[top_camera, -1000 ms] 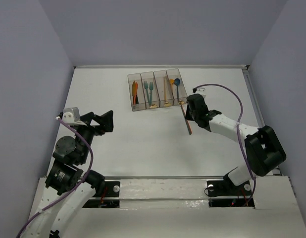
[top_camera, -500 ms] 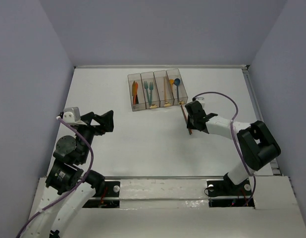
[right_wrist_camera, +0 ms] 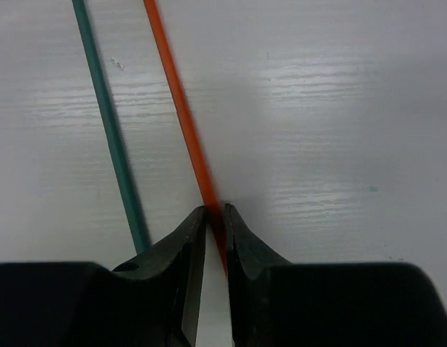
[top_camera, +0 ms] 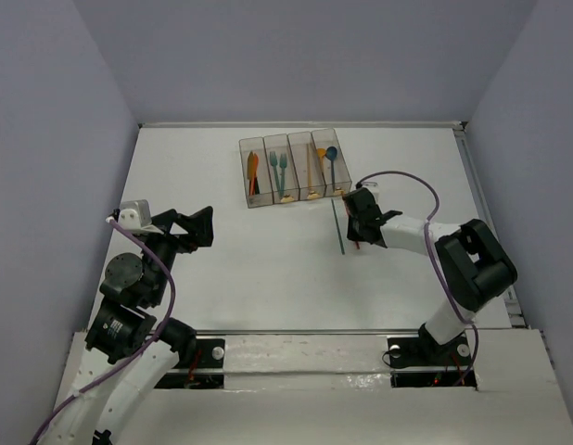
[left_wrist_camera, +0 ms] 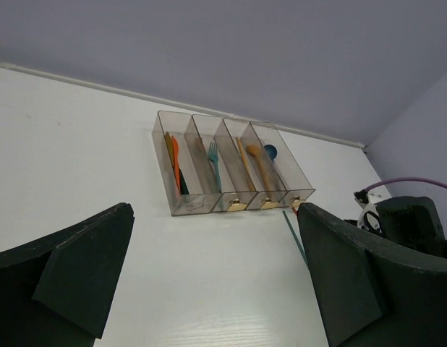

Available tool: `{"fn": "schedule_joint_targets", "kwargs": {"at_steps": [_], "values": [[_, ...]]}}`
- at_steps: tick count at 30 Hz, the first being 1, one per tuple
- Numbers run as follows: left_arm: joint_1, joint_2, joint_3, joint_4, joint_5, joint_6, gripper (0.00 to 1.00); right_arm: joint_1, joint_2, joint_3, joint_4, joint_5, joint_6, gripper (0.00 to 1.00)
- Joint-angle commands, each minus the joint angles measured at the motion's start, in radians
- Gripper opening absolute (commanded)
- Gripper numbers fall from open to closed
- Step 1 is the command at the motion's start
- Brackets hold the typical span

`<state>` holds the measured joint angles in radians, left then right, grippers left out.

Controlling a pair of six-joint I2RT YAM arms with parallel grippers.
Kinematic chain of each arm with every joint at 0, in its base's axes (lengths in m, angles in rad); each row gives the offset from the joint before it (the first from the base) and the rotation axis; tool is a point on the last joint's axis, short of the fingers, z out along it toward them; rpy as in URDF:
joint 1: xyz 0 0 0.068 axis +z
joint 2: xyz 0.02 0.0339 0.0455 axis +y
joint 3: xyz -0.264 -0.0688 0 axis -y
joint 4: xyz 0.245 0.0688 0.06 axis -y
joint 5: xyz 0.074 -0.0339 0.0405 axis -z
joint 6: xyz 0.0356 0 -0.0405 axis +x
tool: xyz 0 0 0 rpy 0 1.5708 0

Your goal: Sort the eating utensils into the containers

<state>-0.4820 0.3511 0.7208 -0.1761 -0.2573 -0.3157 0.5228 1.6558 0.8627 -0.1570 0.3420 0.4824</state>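
Entry: orange stick (right_wrist_camera: 181, 108), slim and straight, on the white table (top_camera: 268, 278) near the right-hand near corner of the containers (top_camera: 264, 171). Whether it has left the surface cannot be told. Holder: right gripper (right_wrist_camera: 215, 217), low over the table, its two fingers drawn together and pinching the stick partway along its length. Neighbour: teal stick (right_wrist_camera: 111, 137), lying loose just beside the orange one and nearly parallel to it, not touching the fingers; not yet binned. Containers: four narrow translucent bins joined in a row at the far middle of the table. From the left they hold orange and dark pieces, two teal forks (top_camera: 279, 165), a slim tan piece (top_camera: 310, 167), and an orange spoon with a blue spoon (top_camera: 331, 158). Idle unit: left gripper (top_camera: 192, 228), fingers spread wide and holding nothing, raised well apart from the bins on the left side. Step in hand, as judged: the pick-up of the orange stick, with the grasp made and the lift due. Next move calls for a straight upward lift that does not drag the teal stick. Then comes a short carry to the bins, with the stick turned lengthwise to the narrow opening, probably the third bin, which holds the tan piece. A lengthwise approach matters, since a crosswise stick could bridge the rims.
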Motion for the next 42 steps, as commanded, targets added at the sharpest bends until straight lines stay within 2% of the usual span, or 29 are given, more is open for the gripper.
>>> {"fn": "schedule_joint_targets", "kwargs": {"at_steps": [1,2,8,13,17,21,24,30,36,42], "values": [[0.005,0.012,0.016,0.043,0.015,0.007,0.99,-0.007,0.064,0.035,0.001,0.006,-0.018,0.14],[0.005,0.012,0.016,0.043,0.015,0.007,0.99,-0.007,0.064,0.039,-0.007,0.011,-0.018,0.06],[0.005,0.015,0.016,0.044,0.020,0.006,0.99,-0.007,-0.028,0.007,-0.062,0.022,0.005,0.00],[0.005,0.014,0.017,0.044,0.026,0.007,0.99,-0.007,-0.169,-0.050,-0.108,0.052,0.038,0.00],[0.005,0.015,0.016,0.046,0.027,0.004,0.99,-0.007,-0.250,-0.033,-0.108,0.051,0.009,0.00],[0.005,0.012,0.016,0.046,0.027,0.006,0.99,-0.007,-0.289,0.037,0.018,-0.105,-0.086,0.00],[0.005,0.014,0.016,0.044,0.027,0.006,0.99,-0.007,-0.222,0.123,0.076,-0.190,-0.123,0.00],[0.005,0.014,0.017,0.041,0.015,0.009,0.99,-0.007,0.045,0.442,0.123,-0.290,-0.149,0.00],[0.005,0.012,0.017,0.040,0.015,0.009,0.99,-0.007,0.313,0.776,0.027,-0.293,-0.165,0.00],[0.005,0.009,0.017,0.040,0.015,0.010,0.99,-0.007,0.441,0.909,-0.021,-0.264,-0.177,0.00]]}}
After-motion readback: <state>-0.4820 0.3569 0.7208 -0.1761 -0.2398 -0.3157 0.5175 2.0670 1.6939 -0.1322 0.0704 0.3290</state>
